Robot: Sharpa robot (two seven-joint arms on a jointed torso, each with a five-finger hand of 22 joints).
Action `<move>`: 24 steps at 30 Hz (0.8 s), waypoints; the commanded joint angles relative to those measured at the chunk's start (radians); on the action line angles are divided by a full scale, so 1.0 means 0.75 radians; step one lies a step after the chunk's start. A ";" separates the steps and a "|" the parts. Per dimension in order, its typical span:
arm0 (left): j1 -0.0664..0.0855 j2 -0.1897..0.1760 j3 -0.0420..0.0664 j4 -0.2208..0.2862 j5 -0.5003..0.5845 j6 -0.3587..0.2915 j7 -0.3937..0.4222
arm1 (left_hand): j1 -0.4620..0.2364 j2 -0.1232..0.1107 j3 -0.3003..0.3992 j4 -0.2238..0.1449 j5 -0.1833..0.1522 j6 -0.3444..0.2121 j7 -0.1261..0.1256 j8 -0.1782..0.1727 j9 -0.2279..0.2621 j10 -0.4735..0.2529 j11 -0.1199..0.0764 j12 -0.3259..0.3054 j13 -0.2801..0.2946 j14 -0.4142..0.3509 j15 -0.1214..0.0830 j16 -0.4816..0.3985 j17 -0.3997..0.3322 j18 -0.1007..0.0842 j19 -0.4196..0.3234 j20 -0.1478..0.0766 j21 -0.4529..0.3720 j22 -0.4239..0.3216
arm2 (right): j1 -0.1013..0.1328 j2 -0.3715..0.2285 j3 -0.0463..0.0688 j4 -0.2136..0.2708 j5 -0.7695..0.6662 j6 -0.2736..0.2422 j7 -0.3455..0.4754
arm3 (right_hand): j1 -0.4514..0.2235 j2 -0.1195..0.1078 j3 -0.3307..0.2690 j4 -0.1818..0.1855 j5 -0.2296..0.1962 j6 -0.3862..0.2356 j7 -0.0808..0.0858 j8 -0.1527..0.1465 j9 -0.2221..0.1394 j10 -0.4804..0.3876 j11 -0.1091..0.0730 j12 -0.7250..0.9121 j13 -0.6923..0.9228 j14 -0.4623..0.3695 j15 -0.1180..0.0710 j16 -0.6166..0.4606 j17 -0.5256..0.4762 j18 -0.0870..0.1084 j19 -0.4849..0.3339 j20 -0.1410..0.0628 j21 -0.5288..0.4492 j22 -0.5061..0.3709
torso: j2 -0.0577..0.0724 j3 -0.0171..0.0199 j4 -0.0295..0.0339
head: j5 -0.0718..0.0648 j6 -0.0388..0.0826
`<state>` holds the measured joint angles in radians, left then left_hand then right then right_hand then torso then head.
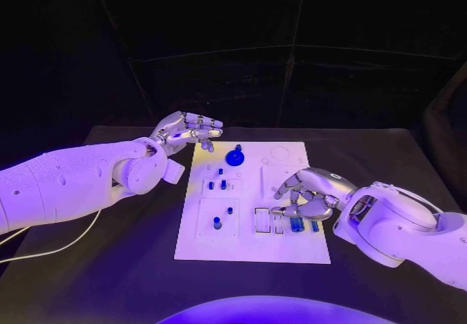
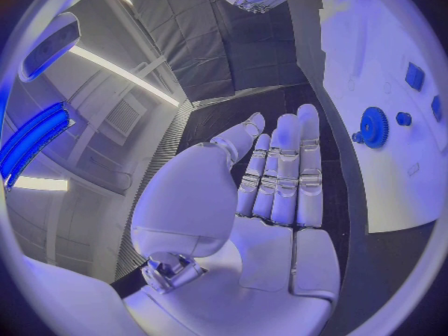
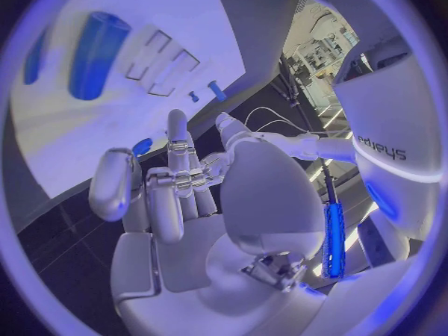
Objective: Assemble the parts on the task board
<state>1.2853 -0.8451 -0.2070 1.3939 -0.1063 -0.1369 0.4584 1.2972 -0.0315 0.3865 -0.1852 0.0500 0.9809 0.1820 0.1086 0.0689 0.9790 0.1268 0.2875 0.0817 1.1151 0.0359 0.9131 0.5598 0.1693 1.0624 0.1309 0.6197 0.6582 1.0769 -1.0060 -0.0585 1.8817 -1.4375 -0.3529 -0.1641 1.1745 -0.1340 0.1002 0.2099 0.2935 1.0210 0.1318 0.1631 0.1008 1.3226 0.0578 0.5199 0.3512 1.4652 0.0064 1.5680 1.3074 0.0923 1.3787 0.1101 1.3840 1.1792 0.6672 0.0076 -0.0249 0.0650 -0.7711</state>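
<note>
Blue gear (image 1: 235,158) upright, task board (image 1: 251,246) lengthwise

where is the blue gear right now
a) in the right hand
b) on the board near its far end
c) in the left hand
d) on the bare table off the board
b: the blue gear sits on the board near its far end, apart from the empty left hand.

I see the black table (image 1: 117,263) running under everything, its dark surface reaching to the far edge. A white cable (image 1: 48,244) trails across the tabletop near its left edge, curving toward the near-left corner. A black backdrop (image 1: 292,74) hangs behind the table's far edge.
</note>
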 commanded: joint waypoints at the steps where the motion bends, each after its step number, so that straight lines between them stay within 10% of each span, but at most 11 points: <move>1: 0.002 -0.003 0.001 0.004 0.005 0.013 0.006 | 0.012 0.005 -0.007 0.004 -0.003 0.000 0.006 0.006 -0.001 -0.004 -0.003 0.004 -0.002 -0.010 0.003 -0.006 -0.001 0.018 -0.006 0.005 -0.004 -0.001 | 0.004 -0.052 0.000 0.013 0.097 0.036 -0.208 | 0.017 0.000 -0.075 0.043 0.023 0.001 -0.004 0.048 0.022 -0.060 -0.013 0.205 0.223 0.141 -0.016 0.004 0.351 -0.028 0.015 -0.004 0.022 0.038 | -0.008 -0.0034 -0.0161 | -0.021 0.006; 14: 0.002 -0.006 0.000 0.001 0.005 0.017 0.007 | 0.011 0.005 -0.008 0.004 -0.003 0.001 0.005 0.007 -0.001 -0.004 -0.003 0.005 -0.002 -0.010 0.003 -0.006 -0.002 0.017 -0.006 0.005 -0.005 -0.002 | 0.003 -0.136 -0.002 0.031 -0.109 0.123 -0.463 | 0.006 0.044 -0.262 0.109 0.060 -0.015 -0.031 0.211 0.154 -0.063 -0.030 0.594 0.691 0.141 -0.024 0.004 0.351 -0.042 0.050 -0.020 0.067 0.124 | -0.014 -0.0030 -0.0267 | -0.049 0.006; 24: 0.002 -0.008 0.000 0.002 0.005 0.018 0.007 | 0.011 0.005 -0.008 0.004 -0.003 0.001 0.005 0.007 -0.001 -0.004 -0.003 0.005 -0.002 -0.010 0.003 -0.006 -0.002 0.017 -0.006 0.005 -0.005 -0.002 | -0.029 -0.058 -0.003 -0.004 -0.171 0.143 -0.504 | -0.018 0.056 -0.295 0.110 0.053 -0.037 -0.030 0.231 0.180 -0.064 -0.027 0.617 0.730 0.141 -0.023 0.004 0.351 -0.042 0.052 -0.020 0.069 0.129 | -0.011 -0.0027 -0.0230 | -0.048 0.003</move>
<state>1.2848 -0.8504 -0.2078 1.3941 -0.1063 -0.1349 0.4582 1.2972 -0.0315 0.3837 -0.1822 0.0500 0.9809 0.1820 0.1086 0.0689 0.9790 0.1268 0.2885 0.0811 1.1151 0.0359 0.9131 0.5600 0.1693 1.0623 0.1309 0.6197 0.6584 1.0554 -1.0554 -0.0608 1.8806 -1.5211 -0.2658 -0.5095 1.1695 -0.0902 -0.1167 0.2922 0.3404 1.0012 0.1096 0.3329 0.2353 1.2754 0.0372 0.9792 0.8983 1.4647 -0.0040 1.5680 1.3074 0.0771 1.4101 0.0929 1.4309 1.2750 0.6572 0.0048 -0.0430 0.0269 -0.7679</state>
